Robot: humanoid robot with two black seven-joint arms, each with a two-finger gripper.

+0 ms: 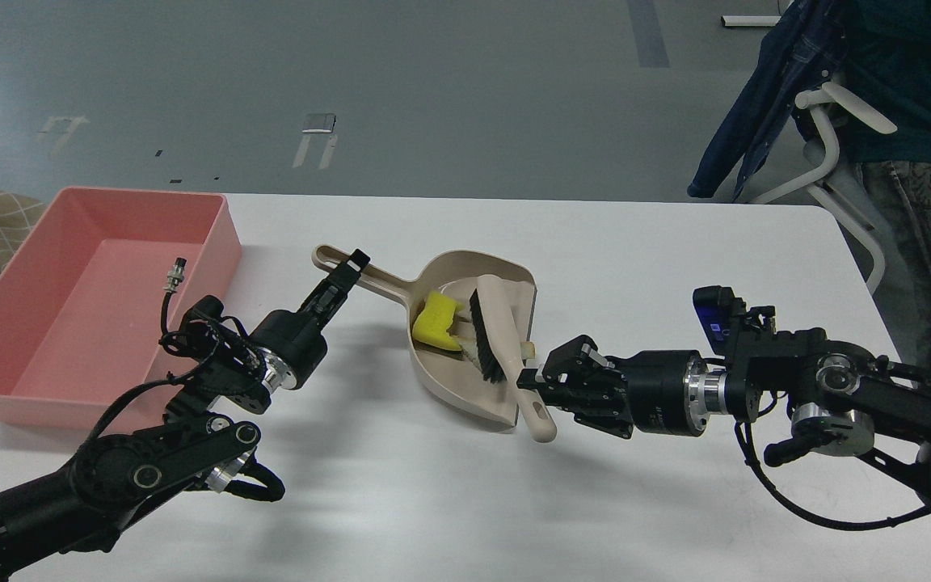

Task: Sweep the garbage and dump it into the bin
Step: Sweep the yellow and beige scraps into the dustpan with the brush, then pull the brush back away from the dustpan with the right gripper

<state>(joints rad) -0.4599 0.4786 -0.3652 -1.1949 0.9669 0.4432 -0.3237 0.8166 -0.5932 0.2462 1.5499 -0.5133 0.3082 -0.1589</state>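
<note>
The yellow sponge chunk (pixel 436 321) lies inside the beige dustpan (pixel 465 388), against its left wall, just beyond your right pincer (pixel 532 380) and off to its left. A pale scrap, likely the bread piece (pixel 472 351), shows beneath the brush bristles, also within the pan; it is too covered to confirm its shape. A small pale fragment (pixel 527 349) sits at the pan's right edge, directly ahead of the right pincer; what it is cannot be told.

The hand brush (pixel 491 331) rests in the pan, bristles down across the scraps, its handle running back to the right pincer, which is clenched on that handle near its looped end. Your left pincer (pixel 350 269) is clamped on the dustpan's long handle about midway along it, well to the left of the pan body.

The salmon-pink bin (pixel 29 388) stands to the left of the left pincer, on the white table (pixel 635 267), apart from the dustpan. It appears to hold no garbage.

Judgement: sweeping appears complete, and the step in hand is the change from sweep to dump. The next move calls for you to lift the brush clear with the right pincer, then raise the pan level on the left, carry it leftward over the bin and tip it. Keep the pan mouth raised in transit, or the scraps may slide out.
</note>
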